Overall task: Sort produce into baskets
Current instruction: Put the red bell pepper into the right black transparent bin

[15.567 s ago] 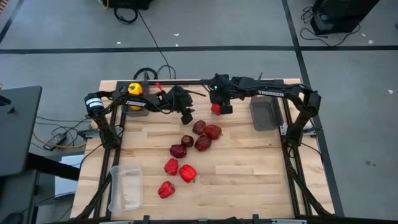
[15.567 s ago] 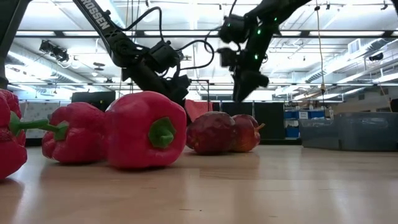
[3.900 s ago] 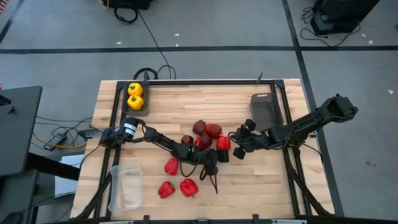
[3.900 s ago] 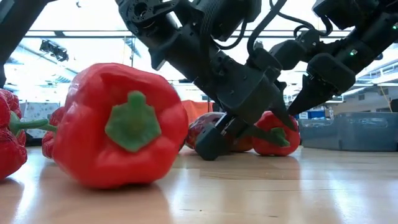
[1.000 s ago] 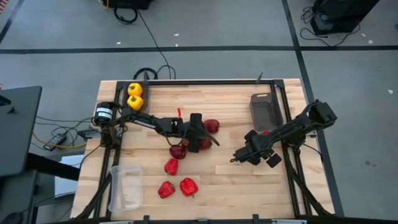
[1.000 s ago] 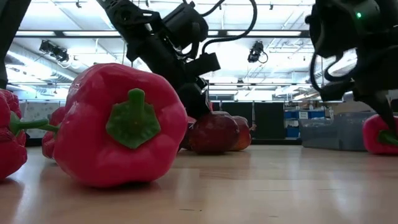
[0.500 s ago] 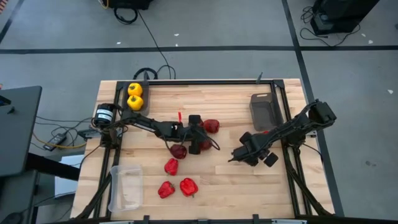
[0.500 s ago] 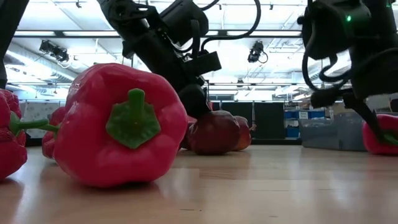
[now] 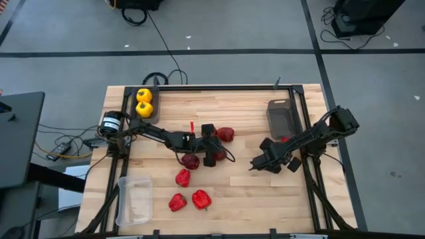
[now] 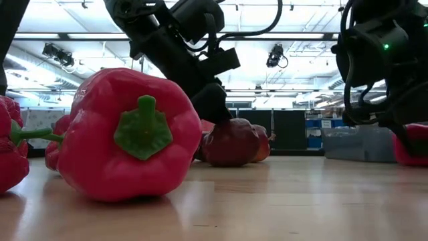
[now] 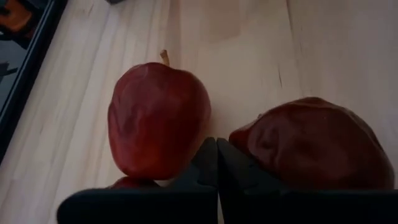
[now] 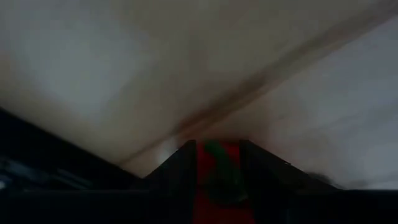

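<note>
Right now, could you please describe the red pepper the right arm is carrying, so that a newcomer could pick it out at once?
Start at the empty dark grey tray near the table's right edge. Just in front of it hangs the right pincer, shut on a red bell pepper with a green stem. It is the only pepper held by an arm; the other red peppers lie on the wood toward the left.

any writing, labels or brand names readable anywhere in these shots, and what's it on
None can be read.
The left arm shows no legible lettering in the high view.
The right arm shows none either.
The produce, the dark grey tray and the clear tray carry no visible labels.
Signs in the room behind the table in the low view are too small to read.
</note>
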